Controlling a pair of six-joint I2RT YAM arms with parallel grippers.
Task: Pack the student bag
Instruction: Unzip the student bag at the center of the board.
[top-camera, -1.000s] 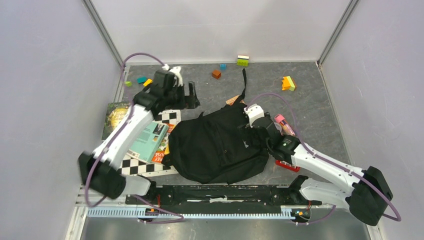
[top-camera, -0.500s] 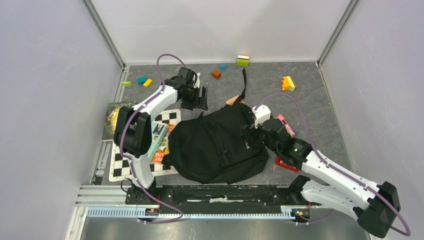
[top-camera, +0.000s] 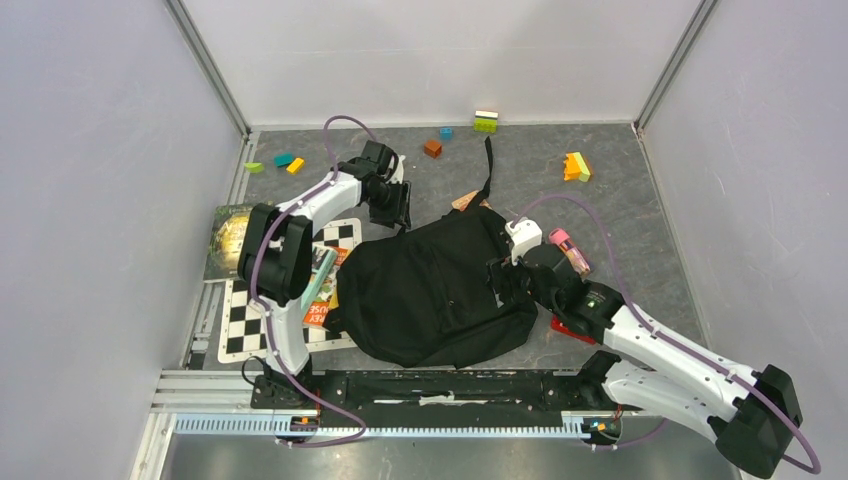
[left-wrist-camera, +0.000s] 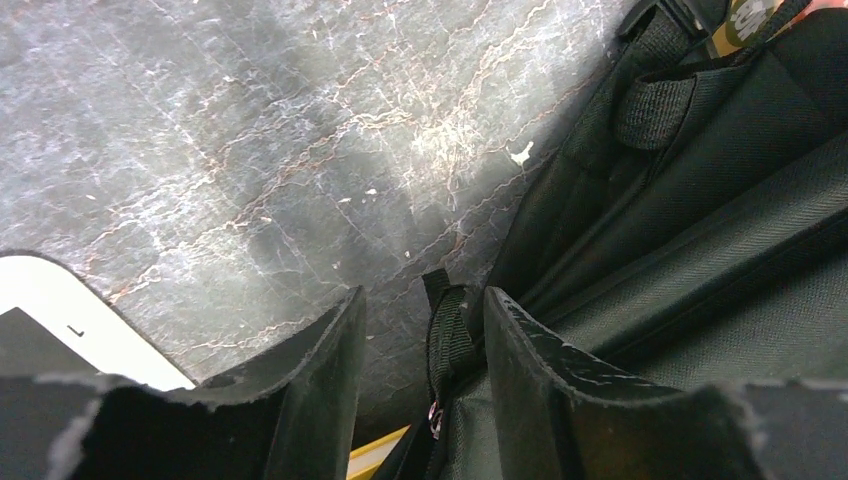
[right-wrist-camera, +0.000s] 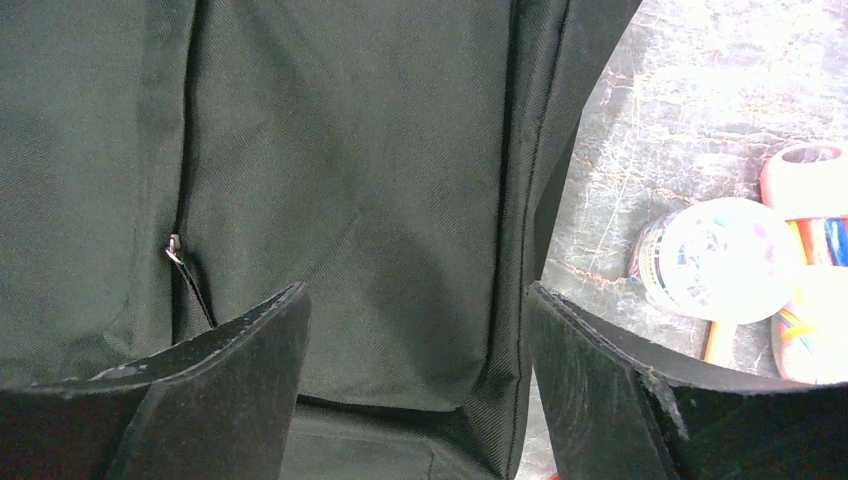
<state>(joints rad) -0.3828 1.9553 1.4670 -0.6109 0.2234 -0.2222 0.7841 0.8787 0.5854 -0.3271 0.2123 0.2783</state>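
Student bag (top-camera: 430, 295) slumped flat at mid-table, just ahead of the arm bases, black fabric up, one long strap (top-camera: 488, 165) stretched toward the far wall. Lies with its left edge just beside the books (top-camera: 318, 285) on the checkerboard sheet (top-camera: 238, 335).

Left gripper (top-camera: 396, 207) low at the bag's far-left corner. Fingers (left-wrist-camera: 320, 385) narrowly parted, a black webbing tab (left-wrist-camera: 447, 335) in the gap; cannot tell whether either pad touches it. Bare grey table (left-wrist-camera: 250, 150) beyond the tips, a white corner of the sheet at the lower left of that wrist view.

Right gripper (top-camera: 503, 282) over the bag's right side, near its edge. Fingers there spread wide, holding nothing, only plain black fabric between them. Small metal zip pull (right-wrist-camera: 175, 250) beside one finger, apart from it.

Off the bag's right edge, on the table: round white-lidded pot (right-wrist-camera: 722, 258) close against some pink and orange items (right-wrist-camera: 812, 300), too blurred to name.

Along the far side: scattered toy blocks, orange-yellow (top-camera: 575, 166), green (top-camera: 486, 122), brown (top-camera: 432, 148), blue (top-camera: 446, 131), all well apart from the bag.
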